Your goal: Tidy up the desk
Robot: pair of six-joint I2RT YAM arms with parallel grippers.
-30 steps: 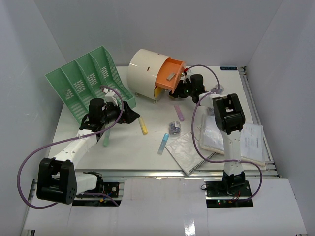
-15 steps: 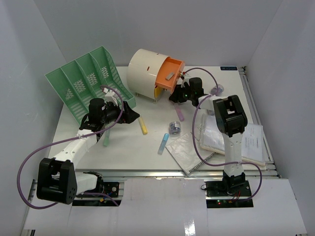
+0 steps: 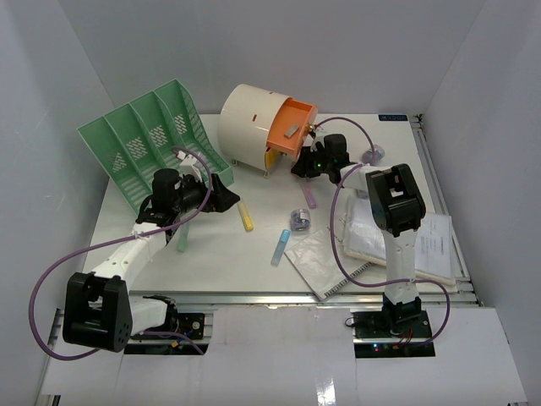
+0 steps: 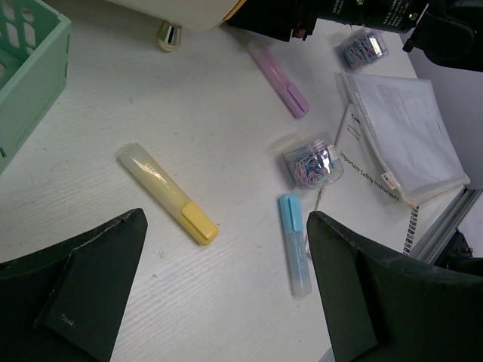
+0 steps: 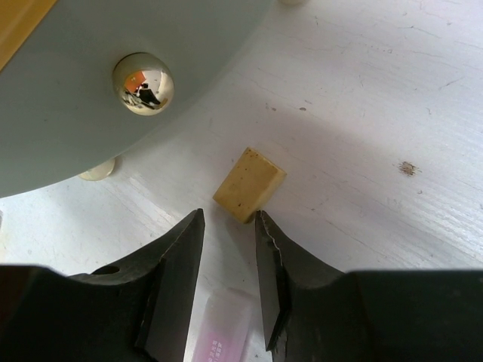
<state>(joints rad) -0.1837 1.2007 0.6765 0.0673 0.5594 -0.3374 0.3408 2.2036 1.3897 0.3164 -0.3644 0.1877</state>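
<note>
The desk (image 3: 211,262) is a white tabletop scattered with stationery. My right gripper (image 5: 229,219) is low beside the cream drum drawer unit (image 3: 245,127), its jaws narrowly apart with nothing between them. A small tan eraser (image 5: 249,184) lies just past the fingertips, close to the right one. A pink highlighter (image 5: 219,332) lies under the jaws. My left gripper (image 4: 226,226) hangs wide open above the tabletop, with a yellow highlighter (image 4: 166,192) and a blue highlighter (image 4: 295,243) lying below it.
A green slotted rack (image 3: 144,139) lies tilted at the back left. The drum's orange drawer (image 3: 292,127) stands open. A clear box of paperclips (image 4: 312,163), a green highlighter (image 3: 183,238), a notebook (image 3: 325,262) and papers (image 3: 423,241) lie around.
The right gripper's jaws have drawn closer together, and it has shifted slightly toward the front of the desk. The left arm has not moved.
</note>
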